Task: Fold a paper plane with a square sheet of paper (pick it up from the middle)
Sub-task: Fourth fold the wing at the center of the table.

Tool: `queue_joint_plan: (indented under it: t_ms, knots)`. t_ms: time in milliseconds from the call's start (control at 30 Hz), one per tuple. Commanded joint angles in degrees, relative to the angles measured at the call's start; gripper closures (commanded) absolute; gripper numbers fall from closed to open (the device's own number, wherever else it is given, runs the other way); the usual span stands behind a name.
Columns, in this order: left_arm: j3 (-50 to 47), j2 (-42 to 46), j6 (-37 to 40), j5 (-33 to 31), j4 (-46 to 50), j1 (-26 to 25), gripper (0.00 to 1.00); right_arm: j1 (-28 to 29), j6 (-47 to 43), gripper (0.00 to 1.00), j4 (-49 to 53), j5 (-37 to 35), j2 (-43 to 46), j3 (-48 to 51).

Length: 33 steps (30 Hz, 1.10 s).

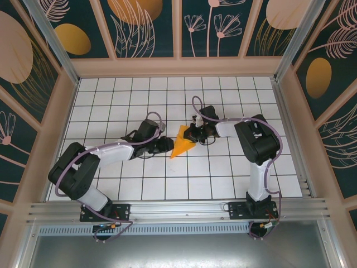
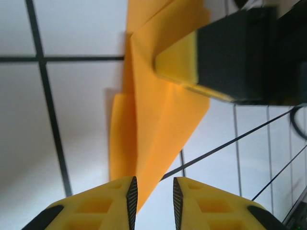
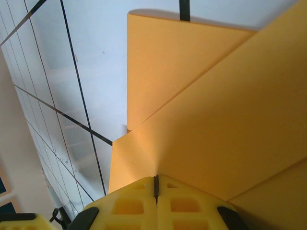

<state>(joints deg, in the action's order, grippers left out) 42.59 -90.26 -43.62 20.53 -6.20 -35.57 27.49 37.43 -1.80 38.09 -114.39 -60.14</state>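
Note:
The paper plane (image 1: 181,143) is a bright-orange pointed dart with lengthwise creases, lying over the white grid floor at mid table with its tip toward the near left. My right gripper (image 1: 193,134) is shut on its wide far end; in the right wrist view the jaws (image 3: 156,183) meet on a crease of the paper plane (image 3: 216,120). My left gripper (image 1: 167,145) stands at the pointed end. In the left wrist view its jaws (image 2: 153,194) are apart, and the tip of the paper plane (image 2: 158,110) reaches into the gap along the left finger (image 2: 130,194). The right gripper's yellow finger (image 2: 180,62) presses the paper beyond.
The white tiled floor (image 1: 223,173) with black grid lines surrounds the paper. Patterned walls (image 1: 150,28) and aluminium posts (image 1: 53,42) enclose the cell on three sides. Both arm bases (image 1: 106,212) sit on the rail at the near edge.

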Motion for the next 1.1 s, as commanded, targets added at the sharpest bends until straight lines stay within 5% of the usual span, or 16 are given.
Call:
queue_joint_plan:
  t_ms: [0, 267, 1067]
  knots:
    - [1.72, -1.13, 0.0, 2.07, -3.1, 0.07, 0.72, 0.49, -1.39, 0.96, 6.49, -7.46, -6.2, 1.87]
    - [6.04, -9.38, -1.56, 8.35, -6.4, -0.97, 0.81, 0.47, -1.31, 0.96, 7.02, -7.65, -6.43, 1.43]
    - [1.03, -11.8, -3.01, 5.79, -1.68, -1.19, 0.83, 0.56, -1.61, 0.96, 8.22, -8.11, -6.91, 1.02]
